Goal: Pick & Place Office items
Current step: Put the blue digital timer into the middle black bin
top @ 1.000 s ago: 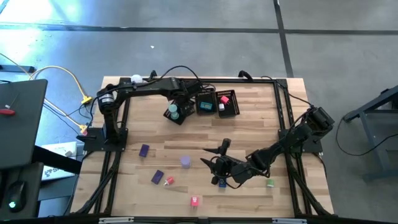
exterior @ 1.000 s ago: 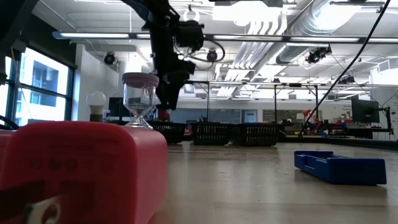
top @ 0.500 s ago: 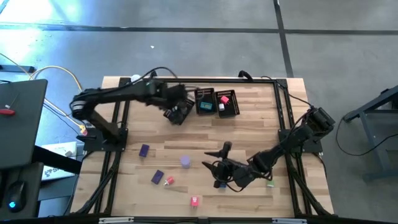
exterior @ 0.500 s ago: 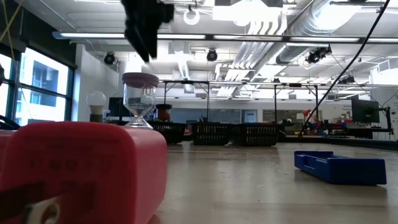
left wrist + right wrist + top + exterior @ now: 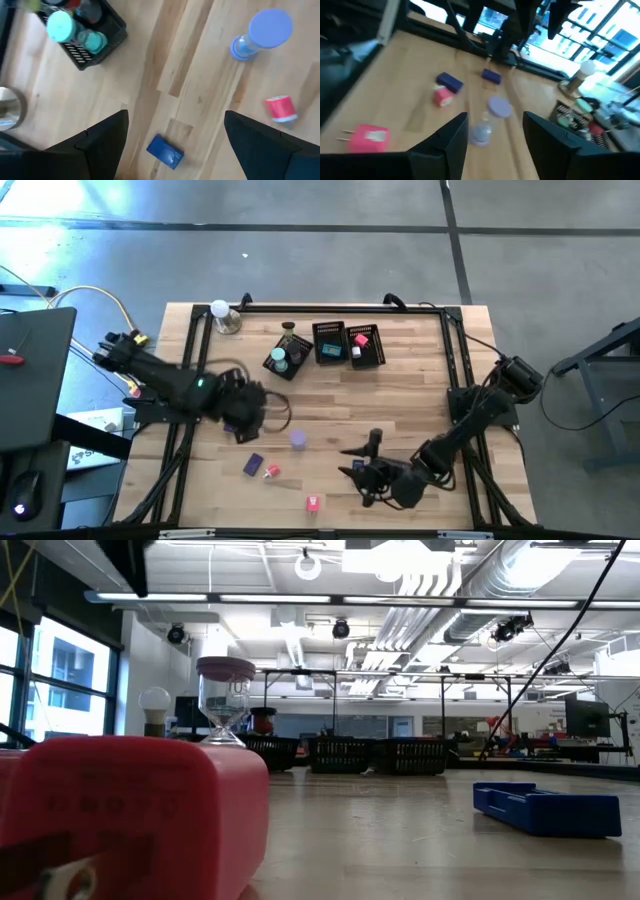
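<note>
Nearest the front edge of the table (image 5: pixel 330 395), at about six o'clock in the high view, a pink block (image 5: pixel 313 503) lies alone. Just beyond it, toward five o'clock, the right gripper (image 5: pixel 362 472) hangs well above the boards; the right wrist view shows its two dark fingers (image 5: pixel 451 137) parted with only air between them, nothing held.

Toward seven o'clock, a purple block (image 5: pixel 253 464) and a small red-and-white piece (image 5: pixel 271 471) lie just beside each other. A lilac hourglass-shaped piece (image 5: pixel 298 439) stands near the table's centre, between the two grippers.

At about nine o'clock, the left gripper (image 5: pixel 240 418) sits above the wood. In the left wrist view its fingers (image 5: pixel 105 137) stand wide apart and empty, with a blue block (image 5: pixel 165 152) lying on the table between them, not touched. That view also shows the lilac hourglass piece (image 5: pixel 262 32) and the red-and-white piece (image 5: pixel 280 108) farther off.

At the far side, toward twelve o'clock, three black mesh baskets sit in a row. The left basket (image 5: pixel 285 359) is turned askew and holds teal cylinders (image 5: pixel 280 361); the middle basket (image 5: pixel 329 343) holds a teal piece; the right basket (image 5: pixel 366 347) holds pink and white pieces. At eleven o'clock, a white ball on a metal base (image 5: pixel 222 314) stands near the far corner.

In the low view, a red block (image 5: pixel 130 815) fills the foreground and a blue tray-shaped piece (image 5: pixel 545 808) lies farther back.
</note>
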Robot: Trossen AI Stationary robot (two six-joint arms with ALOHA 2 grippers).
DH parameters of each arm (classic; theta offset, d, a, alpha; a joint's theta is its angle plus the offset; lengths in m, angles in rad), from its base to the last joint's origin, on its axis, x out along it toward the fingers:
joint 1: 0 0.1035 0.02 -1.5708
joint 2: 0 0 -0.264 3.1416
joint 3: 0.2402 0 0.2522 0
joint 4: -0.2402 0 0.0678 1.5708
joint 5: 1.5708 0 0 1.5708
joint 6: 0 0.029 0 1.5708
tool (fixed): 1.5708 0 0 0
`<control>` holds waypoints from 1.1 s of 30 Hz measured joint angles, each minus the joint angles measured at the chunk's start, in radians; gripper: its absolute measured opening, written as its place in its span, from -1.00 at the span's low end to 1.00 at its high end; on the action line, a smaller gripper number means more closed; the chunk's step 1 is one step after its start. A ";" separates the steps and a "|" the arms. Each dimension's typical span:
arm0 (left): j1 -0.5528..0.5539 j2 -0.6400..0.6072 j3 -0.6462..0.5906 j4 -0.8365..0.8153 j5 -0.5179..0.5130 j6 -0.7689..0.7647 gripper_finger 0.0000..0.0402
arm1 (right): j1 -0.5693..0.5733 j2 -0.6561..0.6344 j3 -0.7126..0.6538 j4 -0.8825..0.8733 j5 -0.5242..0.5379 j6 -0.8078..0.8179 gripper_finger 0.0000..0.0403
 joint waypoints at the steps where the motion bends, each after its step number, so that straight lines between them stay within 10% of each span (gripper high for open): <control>1: -0.036 -0.001 -0.015 0.000 -0.029 -0.032 0.60 | 0.008 0.000 0.000 -0.001 0.000 0.024 -0.12; 19: -0.317 -0.001 -0.179 0.076 -0.132 -0.256 0.60 | -0.038 0.000 0.000 -0.412 -0.465 1.040 -0.11; 33: -0.308 0.000 -0.214 0.184 -0.139 -0.171 0.60 | -0.079 0.000 0.000 -0.436 -0.555 1.015 -0.05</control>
